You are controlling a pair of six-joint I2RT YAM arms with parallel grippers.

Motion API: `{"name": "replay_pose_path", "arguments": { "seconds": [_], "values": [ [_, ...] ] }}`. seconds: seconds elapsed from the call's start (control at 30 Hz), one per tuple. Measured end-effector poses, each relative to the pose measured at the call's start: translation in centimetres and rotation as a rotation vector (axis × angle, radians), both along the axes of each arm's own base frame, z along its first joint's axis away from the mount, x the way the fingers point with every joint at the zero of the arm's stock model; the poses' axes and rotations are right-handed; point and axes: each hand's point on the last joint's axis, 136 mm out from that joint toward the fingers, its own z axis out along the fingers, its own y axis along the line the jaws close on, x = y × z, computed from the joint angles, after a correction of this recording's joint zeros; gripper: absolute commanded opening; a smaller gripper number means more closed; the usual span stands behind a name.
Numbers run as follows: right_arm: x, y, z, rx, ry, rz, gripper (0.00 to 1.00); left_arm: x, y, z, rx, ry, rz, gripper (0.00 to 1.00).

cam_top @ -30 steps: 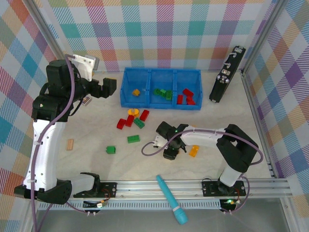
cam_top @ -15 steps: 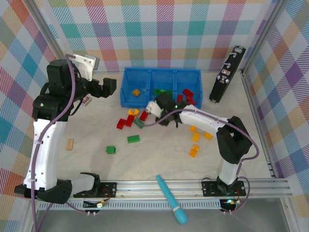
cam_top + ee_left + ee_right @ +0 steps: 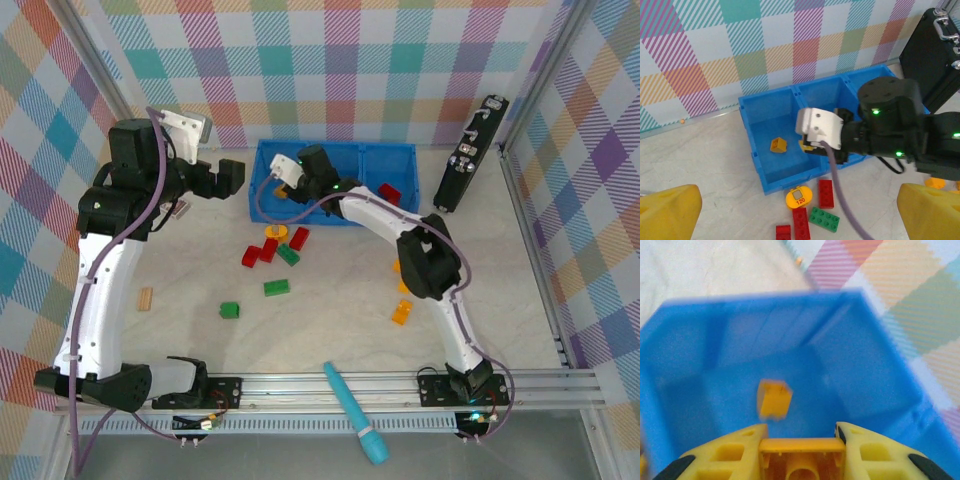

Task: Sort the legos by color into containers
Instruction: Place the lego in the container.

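Tray's left compartment sits under right gripper, which pinches a yellow brick; a second brick lies inside. Left gripper, left of tray, gapes wide.

The top view is bright and even. Light falls from above, so the shadows under the arms are small and soft. The pale table looks almost white. The side walls lean outward at the edges of this view.

The left wrist view is clear in the middle. The yellow fingers of the left gripper, down in the corners, look soft. Small green lights glow on the right arm.

The right wrist view is blurry. The blue tray and the loose yellow lego in it are smeared. The held yellow lego in the right gripper looks a bit sharper.
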Motion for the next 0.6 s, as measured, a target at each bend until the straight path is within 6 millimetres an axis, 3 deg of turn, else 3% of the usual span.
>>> {"name": "replay_pose_path", "arguments": {
  "seconds": [0.17,0.33,0.4,0.6],
  "values": [
    [1.6,2.4,-0.5,0.059,-0.032,0.041,0.33,0.0,0.0,0.0,0.003,-0.001,-0.001,1.00],
    [2.5,3.7,-3.3,0.067,-0.018,0.061,0.34,0.1,0.1,0.0,0.009,-0.003,0.004,1.00],
    [2.7,3.9,-4.9,0.060,-0.001,0.065,0.38,0.1,0.1,0.0,0.009,-0.003,0.004,1.00],
    [2.9,4.2,-5.9,0.068,0.010,0.067,0.56,0.3,0.1,-0.2,0.010,0.002,0.004,1.00]
  ]
}}
